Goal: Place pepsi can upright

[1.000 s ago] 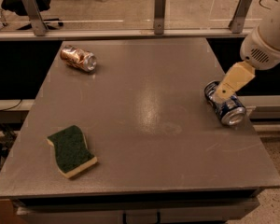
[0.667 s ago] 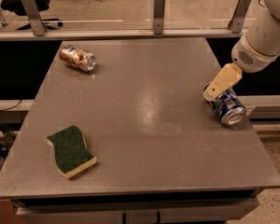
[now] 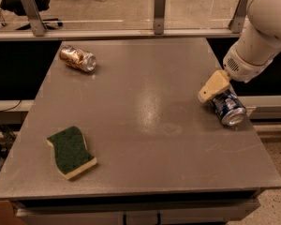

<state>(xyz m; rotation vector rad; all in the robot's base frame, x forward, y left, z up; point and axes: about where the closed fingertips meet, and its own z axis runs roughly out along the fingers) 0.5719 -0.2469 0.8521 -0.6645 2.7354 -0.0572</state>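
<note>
Over the last second my pincer (image 3: 214,88) had slid left and a little lower. It had been above the pepsi can (image 3: 228,109) and was now against the can's far end. The can itself had not budged, and nothing else on the table (image 3: 145,125) had shifted either.

Nearest the front edge, on the left, lay a green and yellow sponge (image 3: 71,152), flat and well apart from my work. It played no part in the task, so I judged it safe to leave there.

Further back, by the right edge, the pepsi can rested on its side. Its silver end faced the front right corner and its blue body ran back under my pincer. My pincer touched or overlapped that far end, which I took for the approach to a grip. I could not tell whether it was open or closed, but it did not hold the can yet. The can lay near the edge, so I thought a clumsy push might roll it off.

My arm (image 3: 264,27) reached in from the upper right.

Farthest back, at the left, the copper-brown can (image 3: 78,58) also lay on its side.
</note>
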